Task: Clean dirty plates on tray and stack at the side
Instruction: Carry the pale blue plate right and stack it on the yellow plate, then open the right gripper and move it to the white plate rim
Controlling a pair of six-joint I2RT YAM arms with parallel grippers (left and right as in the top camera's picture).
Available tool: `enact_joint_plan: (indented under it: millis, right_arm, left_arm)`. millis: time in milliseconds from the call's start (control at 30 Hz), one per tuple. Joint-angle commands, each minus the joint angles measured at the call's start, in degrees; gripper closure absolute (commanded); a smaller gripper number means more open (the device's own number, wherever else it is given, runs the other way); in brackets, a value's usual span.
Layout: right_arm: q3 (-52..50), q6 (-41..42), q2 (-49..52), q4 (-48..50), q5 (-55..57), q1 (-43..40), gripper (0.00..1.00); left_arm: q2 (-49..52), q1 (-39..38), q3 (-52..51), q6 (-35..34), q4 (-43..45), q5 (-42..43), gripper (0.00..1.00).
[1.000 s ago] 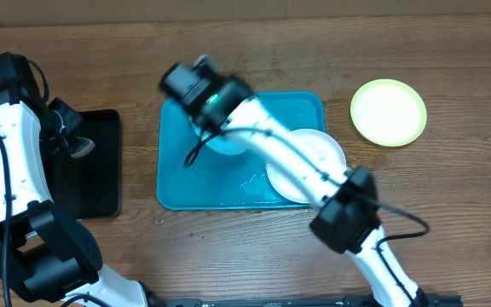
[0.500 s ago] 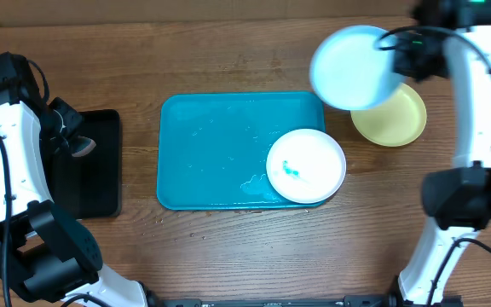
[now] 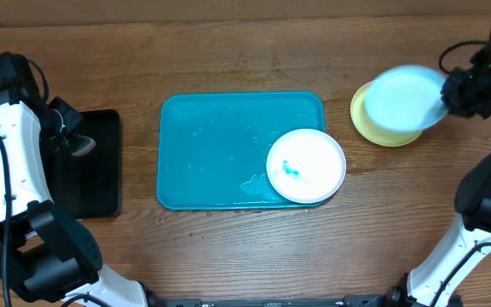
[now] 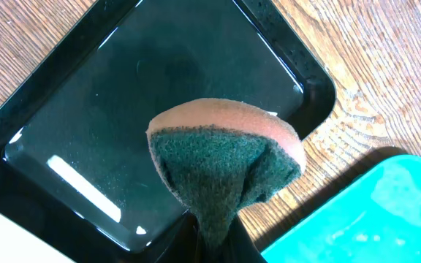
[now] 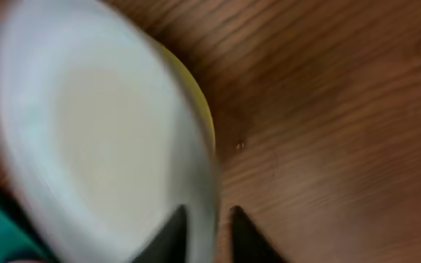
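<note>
The turquoise tray lies mid-table. A white plate with a small teal smear sits on its right end, overhanging the rim. The yellow-green plate lies on the table to the right. My right gripper is opening at the rim of the light blue plate and lets it go, blurred, just above the yellow-green one; in the right wrist view the light blue plate fills the left and my fingers part at its edge. My left gripper is shut on a green-and-orange sponge over the black tray.
The black tray holds shallow water and sits left of the turquoise tray. Water streaks lie on the turquoise tray floor. A cardboard wall runs along the far edge of the table.
My right gripper has carried the light blue plate off the tray, up to the right, and now down over the yellow-green plate. The left arm has not moved.
</note>
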Motion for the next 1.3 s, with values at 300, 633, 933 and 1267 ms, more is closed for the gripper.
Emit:
enact_joint_plan:
  millis: [300, 633, 933, 1267]
  right_arm:
    - [-5.68, -7.21, -0.57, 2.67, -19.37, 7.10, 0.48]
    - [-5.68, -3.52, -0.66, -7.08, -10.67, 20.94, 0.39]
    - [-5.75, 0.94, -0.68, -14.29, -2.91, 27.56, 0.38]
    - [-11.56, 1.33, -0.66, -12.68, -1.88, 28.00, 0.40]
  left_arm:
    - [0.22, -0.02, -0.15, 1.14, 0.20, 0.83, 0.96]
    - [0.22, -0.02, -0.15, 2.05, 0.17, 0.85, 0.96]
    - [0.22, -0.02, -0.15, 2.40, 0.81, 0.85, 0.96]
    - [0.22, -0.02, -0.15, 2.40, 0.90, 0.87, 0.96]
